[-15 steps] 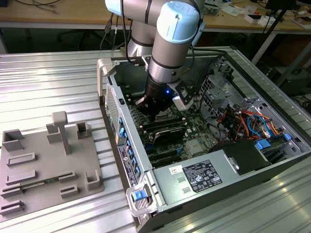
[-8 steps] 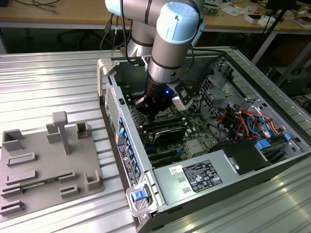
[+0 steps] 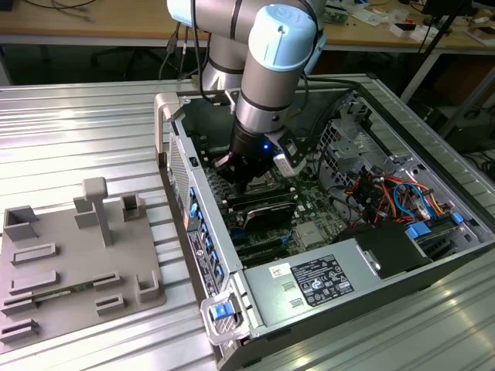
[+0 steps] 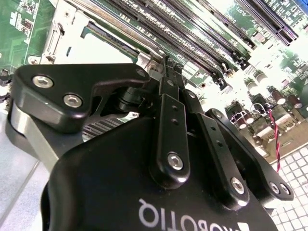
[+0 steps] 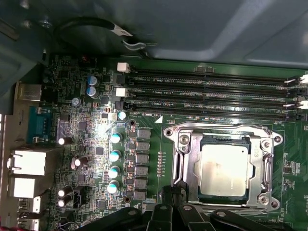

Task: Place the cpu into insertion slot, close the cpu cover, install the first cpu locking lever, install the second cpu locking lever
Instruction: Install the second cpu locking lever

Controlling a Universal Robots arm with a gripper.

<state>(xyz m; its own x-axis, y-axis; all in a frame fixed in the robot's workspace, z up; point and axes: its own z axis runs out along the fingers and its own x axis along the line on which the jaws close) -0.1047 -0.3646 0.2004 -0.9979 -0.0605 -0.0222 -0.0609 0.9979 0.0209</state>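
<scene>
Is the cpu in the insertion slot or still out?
In. In the first wrist view the cpu lies flat inside the insertion slot, with the cpu cover framing it. Whether the levers are latched, cannot tell.

printed white label (image 3: 321, 280) on grey box (image 3: 267, 307)

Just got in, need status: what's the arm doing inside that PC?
The arm's gripper is down inside the open computer case, over the motherboard. In the first wrist view, the cpu already sits in the insertion slot, with the cpu cover lying closed around it. The gripper is at the socket's edge, fingers together, holding nothing that shows.
</scene>
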